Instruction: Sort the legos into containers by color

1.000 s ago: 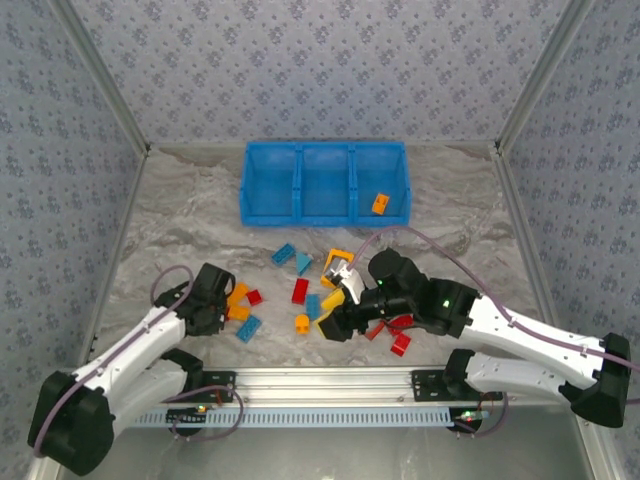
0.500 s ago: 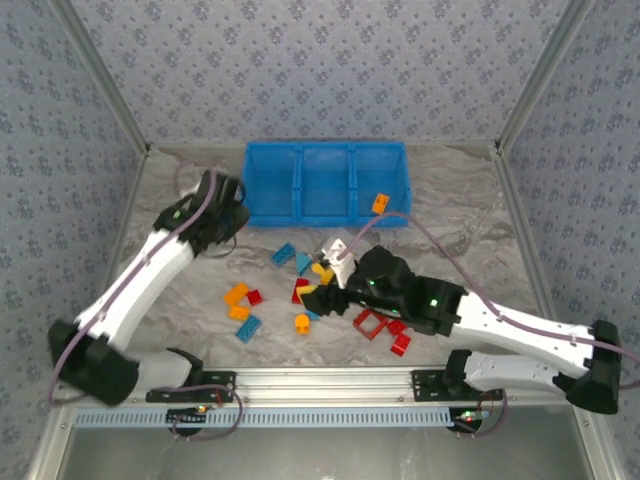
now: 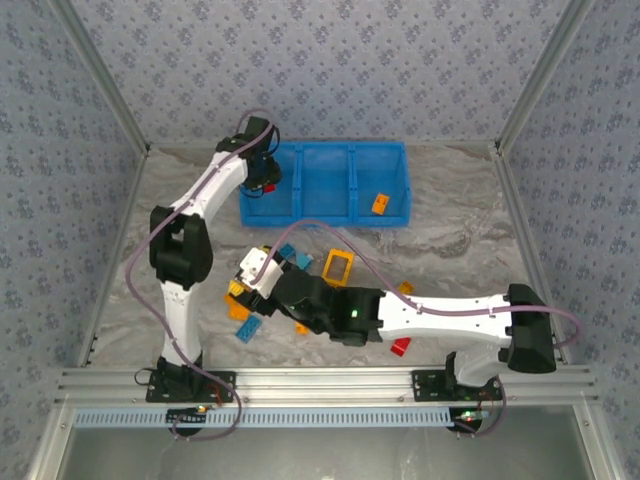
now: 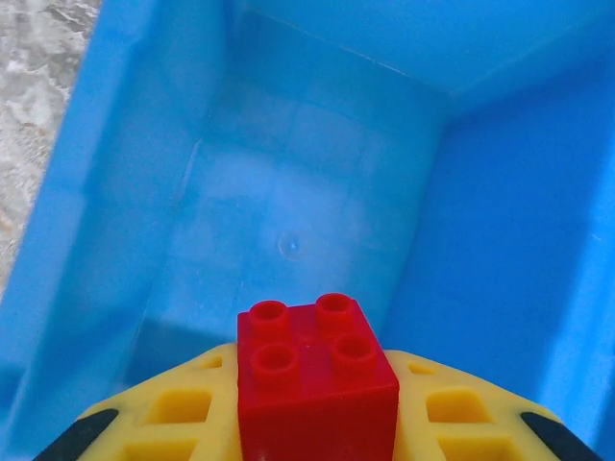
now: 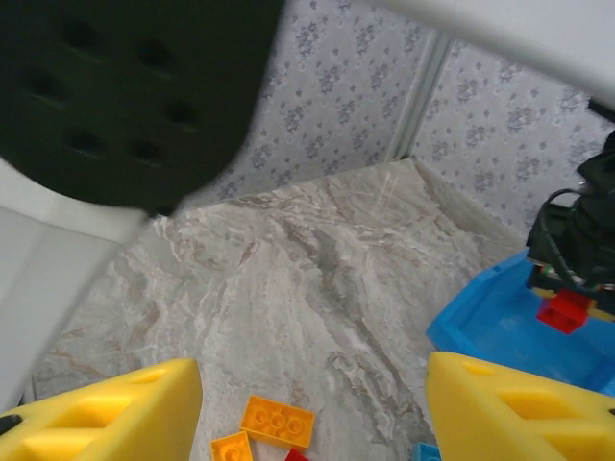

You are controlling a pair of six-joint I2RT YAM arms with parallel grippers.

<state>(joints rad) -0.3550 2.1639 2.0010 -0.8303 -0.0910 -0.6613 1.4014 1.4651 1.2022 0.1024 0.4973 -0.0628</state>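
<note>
My left gripper (image 4: 317,423) is shut on a red four-stud lego (image 4: 312,370) and hangs over the left container (image 4: 288,221) of the blue tray (image 3: 325,218). In the top view that gripper (image 3: 263,182) sits at the tray's left end. My right gripper (image 5: 312,413) stands open high over two orange legos (image 5: 277,421), with nothing between its yellow fingers (image 5: 106,413). From above, it (image 3: 250,284) is over the left part of the pile. A yellow frame (image 3: 338,266), blue legos (image 3: 284,252) and a red lego (image 3: 400,346) lie loose. An orange lego (image 3: 380,203) lies in the right container.
The right arm (image 3: 420,315) stretches across the near half of the table over the pile. The left arm (image 3: 190,230) stands along the left side. Patterned walls close in the table on three sides. Bare marbled table (image 5: 288,288) lies ahead of the right gripper.
The left arm has swung from the near-left bricks up to the tray's left compartment. The right arm has reached leftwards across the pile, and its jaws have opened a little more.
</note>
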